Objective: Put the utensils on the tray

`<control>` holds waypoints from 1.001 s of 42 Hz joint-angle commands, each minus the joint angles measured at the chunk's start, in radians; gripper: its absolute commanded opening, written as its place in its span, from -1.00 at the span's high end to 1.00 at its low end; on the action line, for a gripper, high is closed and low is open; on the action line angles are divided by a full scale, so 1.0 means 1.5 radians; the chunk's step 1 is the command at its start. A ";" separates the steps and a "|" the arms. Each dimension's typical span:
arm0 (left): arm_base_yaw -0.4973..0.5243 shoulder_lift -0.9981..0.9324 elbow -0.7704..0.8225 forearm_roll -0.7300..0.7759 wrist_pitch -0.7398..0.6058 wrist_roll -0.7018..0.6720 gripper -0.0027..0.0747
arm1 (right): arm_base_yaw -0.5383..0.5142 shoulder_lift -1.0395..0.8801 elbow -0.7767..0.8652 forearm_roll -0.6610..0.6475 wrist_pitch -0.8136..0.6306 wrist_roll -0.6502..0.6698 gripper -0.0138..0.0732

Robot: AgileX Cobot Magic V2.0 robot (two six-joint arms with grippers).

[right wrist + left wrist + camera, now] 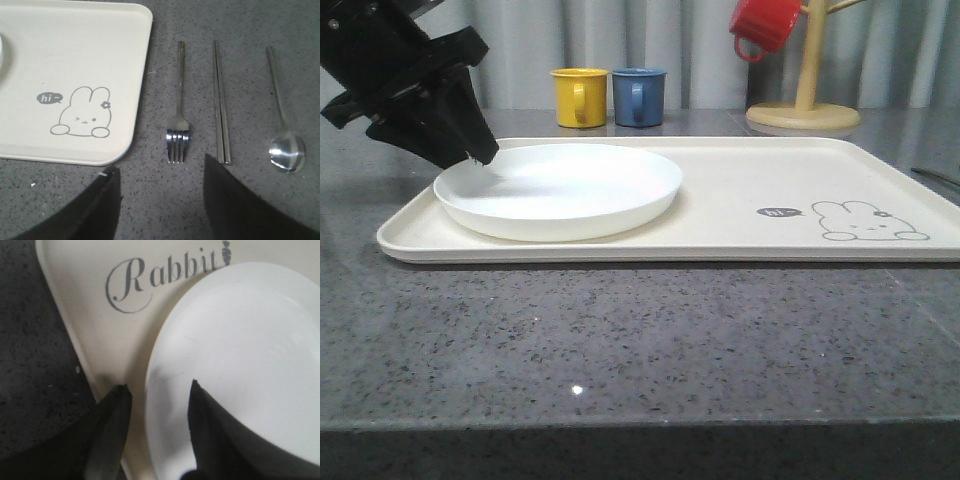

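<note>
Fork (178, 125), chopsticks (221, 107), spoon (284, 135): shiny steel on speckled stone; both fingers open, empty.

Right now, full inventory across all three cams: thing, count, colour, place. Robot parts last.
tray: 1, cream-white, on the grey table, bunny print near its right end
plate: 1, white, on the tray's left part
fork: 1, silver, on the table beside the tray
chopsticks: 1 pair, silver, between fork and spoon
spoon: 1, silver, farthest from the tray
mugs: 3; yellow mug and blue mug behind the tray, red mug hanging on the wooden mug stand
left gripper: 1, black, open, straddling the plate's rim
right gripper: 1, black, open, above the table near the fork
</note>
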 commanded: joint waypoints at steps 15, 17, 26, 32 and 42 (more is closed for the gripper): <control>-0.047 -0.243 -0.020 0.142 0.041 -0.004 0.09 | -0.002 0.007 -0.023 -0.003 -0.040 -0.006 -0.26; -0.068 -0.267 -0.020 0.158 0.055 -0.004 0.09 | -0.002 0.007 -0.023 -0.003 -0.040 -0.006 -0.26; -0.218 -0.399 0.031 0.349 0.050 -0.139 0.09 | -0.002 0.007 -0.023 -0.003 -0.040 -0.006 -0.26; -0.290 -0.494 0.097 0.487 0.049 -0.267 0.09 | -0.002 0.007 -0.023 -0.003 -0.040 -0.006 -0.26; -0.306 -0.688 0.223 0.495 -0.002 -0.336 0.09 | -0.002 0.007 -0.023 -0.003 -0.040 -0.006 -0.26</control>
